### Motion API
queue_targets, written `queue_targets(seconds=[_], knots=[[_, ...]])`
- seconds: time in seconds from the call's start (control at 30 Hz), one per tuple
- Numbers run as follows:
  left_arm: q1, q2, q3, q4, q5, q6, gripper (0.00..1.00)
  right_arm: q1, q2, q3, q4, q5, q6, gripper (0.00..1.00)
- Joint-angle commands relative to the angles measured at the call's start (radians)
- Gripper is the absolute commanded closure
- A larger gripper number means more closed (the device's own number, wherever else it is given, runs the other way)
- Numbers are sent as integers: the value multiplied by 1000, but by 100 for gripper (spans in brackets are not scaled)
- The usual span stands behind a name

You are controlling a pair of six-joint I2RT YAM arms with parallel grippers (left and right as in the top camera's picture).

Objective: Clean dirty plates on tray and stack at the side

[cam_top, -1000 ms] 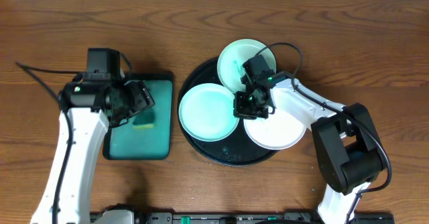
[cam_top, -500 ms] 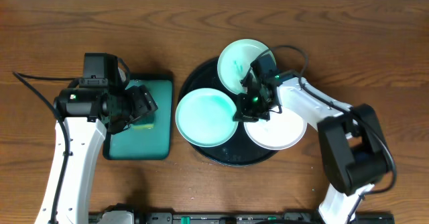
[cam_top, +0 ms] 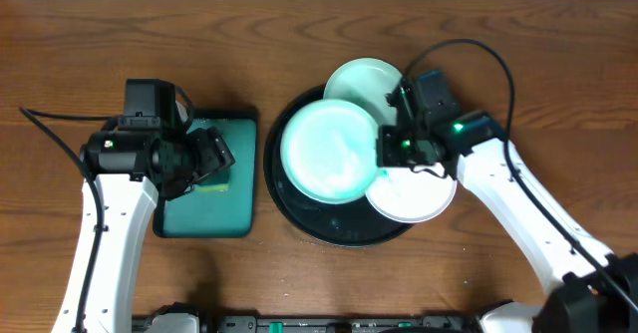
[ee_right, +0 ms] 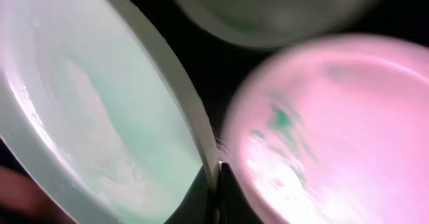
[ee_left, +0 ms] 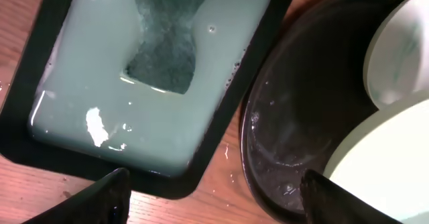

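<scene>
The right gripper [ee_right: 214, 184] is clenched on the rim of a turquoise plate [cam_top: 331, 152], its fingers pinching the plate's right edge. That plate hangs over the middle and left of the black tray [cam_top: 299, 218] and appears to be clear of the tray's floor, with a pale greenish film across its face. Behind it, at the tray's far edge, lies a mint plate [cam_top: 367, 78], partly covered by the held one. A white plate [cam_top: 414, 201] rests on the tray's right side, just beside the pinching fingers, with green smears showing in the right wrist view. Left of the black tray stands a teal tray [cam_top: 237, 168] holding cloudy liquid and a dark sponge [ee_left: 164, 43]. The left gripper [ee_left: 216, 187] hovers over it, jaws spread wide and grasping nothing.
</scene>
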Motion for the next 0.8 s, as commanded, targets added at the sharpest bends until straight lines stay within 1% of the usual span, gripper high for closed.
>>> queue_targets(seconds=[0.0, 0.13, 0.23, 0.3, 0.4, 0.47, 0.6, 0.77], knots=[[-2, -3, 1, -5, 8, -10, 19, -12, -34, 4, -87, 176, 68, 99], [-2, -3, 1, -5, 8, -10, 19, -34, -28, 4, -261, 186, 154, 99], [-2, -3, 1, -5, 8, -10, 19, -42, -26, 3, -376, 145, 153, 99], [-2, -3, 1, -6, 8, -10, 19, -42, -26, 3, -439, 78, 124, 99], [-2, -3, 1, -6, 8, -10, 19, -41, -25, 3, -492, -98, 15, 99], [-2, -3, 1, -6, 8, -10, 19, -39, -25, 3, -501, -226, -52, 99], [-2, -3, 1, -6, 8, -10, 19, -37, -25, 3, -457, -392, -129, 99], [-2, -3, 1, -10, 7, -9, 19, -37, -26, 2, -262, -391, -111, 99]])
